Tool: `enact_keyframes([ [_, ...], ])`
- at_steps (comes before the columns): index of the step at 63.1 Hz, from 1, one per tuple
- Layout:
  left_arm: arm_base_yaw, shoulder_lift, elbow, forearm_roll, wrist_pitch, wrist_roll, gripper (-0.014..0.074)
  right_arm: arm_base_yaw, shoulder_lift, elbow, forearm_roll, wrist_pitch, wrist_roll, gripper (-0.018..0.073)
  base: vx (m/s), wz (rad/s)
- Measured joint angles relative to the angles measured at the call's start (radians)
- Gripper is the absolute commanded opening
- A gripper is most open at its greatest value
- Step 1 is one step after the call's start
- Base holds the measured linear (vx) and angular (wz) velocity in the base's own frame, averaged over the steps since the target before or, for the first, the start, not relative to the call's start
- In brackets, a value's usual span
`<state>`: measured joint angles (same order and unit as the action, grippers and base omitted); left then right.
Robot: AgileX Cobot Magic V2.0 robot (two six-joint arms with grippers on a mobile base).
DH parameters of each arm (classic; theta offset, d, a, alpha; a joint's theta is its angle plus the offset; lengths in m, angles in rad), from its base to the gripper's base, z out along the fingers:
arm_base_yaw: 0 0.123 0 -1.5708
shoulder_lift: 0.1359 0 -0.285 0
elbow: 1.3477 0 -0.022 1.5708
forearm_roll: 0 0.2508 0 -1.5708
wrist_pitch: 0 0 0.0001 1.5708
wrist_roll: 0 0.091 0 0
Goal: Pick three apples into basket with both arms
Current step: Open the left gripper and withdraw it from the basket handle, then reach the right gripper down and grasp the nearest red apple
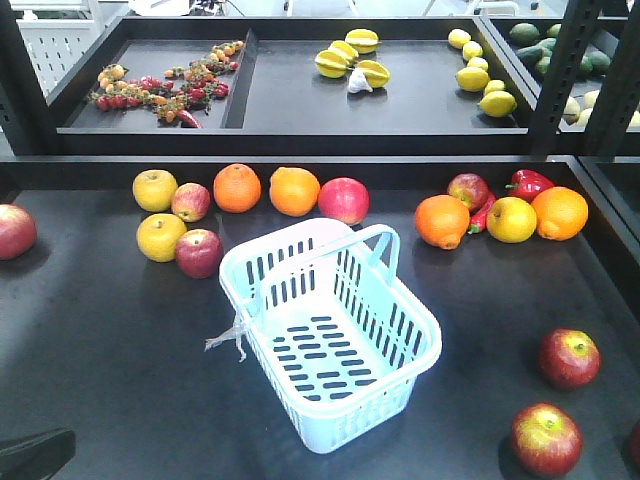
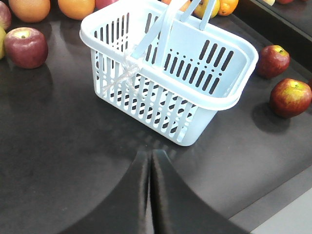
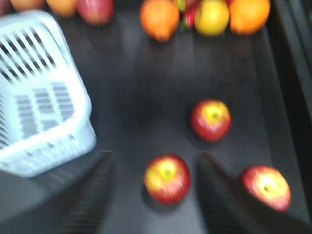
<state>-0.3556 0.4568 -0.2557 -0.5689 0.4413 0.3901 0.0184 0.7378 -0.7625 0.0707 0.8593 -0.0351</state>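
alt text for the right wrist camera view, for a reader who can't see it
Blurred downward view: the right gripper hangs with open jaws above and short of a red apple on a dark table, with two more apples further right. A pale blue basket stands at picture left; oranges and a yellow fruit line the far edge.

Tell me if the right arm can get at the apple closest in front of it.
Likely yes: the apple lies beyond and below the fingers of the open right gripper, nothing covering it, and the basket stands apart to one side.
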Motion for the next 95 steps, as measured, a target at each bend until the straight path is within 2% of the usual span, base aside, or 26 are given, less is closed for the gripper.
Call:
enact_keyframes([
  [3, 0.000, 0.000, 0.000, 0.000, 0.000, 0.000, -0.0008, 0.000, 0.060, 0.000, -0.023, -0.009, -0.011, 0.0711, 0.00, 0.00],
  [5, 0.000, 0.000, 0.000, 0.000, 0.000, 0.000, -0.0008, 0.000, 0.088, 0.000, -0.035, -0.016, -0.016, 0.0730, 0.00, 0.00],
  [23, 0.000, 0.000, 0.000, 0.000, 0.000, 0.000, -0.0008, 0.000, 0.320, -0.007, -0.037, -0.030, -0.023, 0.0700, 0.00, 0.00],
  [53, 0.000, 0.000, 0.000, 0.000, 0.000, 0.000, -0.0008, 0.000, 0.770, -0.144, -0.007, 0.044, -0.001, 0.0659, 0.00, 0.00],
  [81, 0.000, 0.000, 0.000, 0.000, 0.000, 0.000, -0.0008, 0.000, 1.024, -0.174, -0.020, 0.000, 0.013, 0.0648, 0.00, 0.00],
  [95, 0.000, 0.000, 0.000, 0.000, 0.000, 0.000, -0.0008, 0.000, 1.110, -0.174, -0.057, -0.042, 0.035, 0.0644, 0.00, 0.00],
])
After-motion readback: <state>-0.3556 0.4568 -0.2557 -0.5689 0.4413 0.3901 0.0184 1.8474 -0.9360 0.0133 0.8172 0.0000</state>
